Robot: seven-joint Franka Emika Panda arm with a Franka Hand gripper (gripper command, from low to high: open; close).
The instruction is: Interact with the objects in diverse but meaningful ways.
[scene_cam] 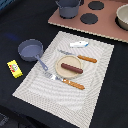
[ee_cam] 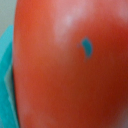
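Note:
A red tomato [ee_cam: 65, 65] with a small teal mark fills the wrist view, very close to the camera; it does not show in the exterior view. On the table lie a grey-blue long-handled saucepan [scene_cam: 31, 50], a brown sausage [scene_cam: 71, 67] on a tan plate [scene_cam: 59, 73], a white-and-blue fish [scene_cam: 79, 44] and a yellow packet [scene_cam: 14, 68] with red marks. No arm or gripper shows in the exterior view, and a teal finger shows at the left edge of the wrist view.
A striped beige placemat [scene_cam: 95, 95] carries the plate, an orange-handled knife [scene_cam: 80, 57] and a fork [scene_cam: 65, 81]. At the back stands a pink toy stove [scene_cam: 107, 27] with a grey pot [scene_cam: 68, 7] and a pale bowl [scene_cam: 123, 16].

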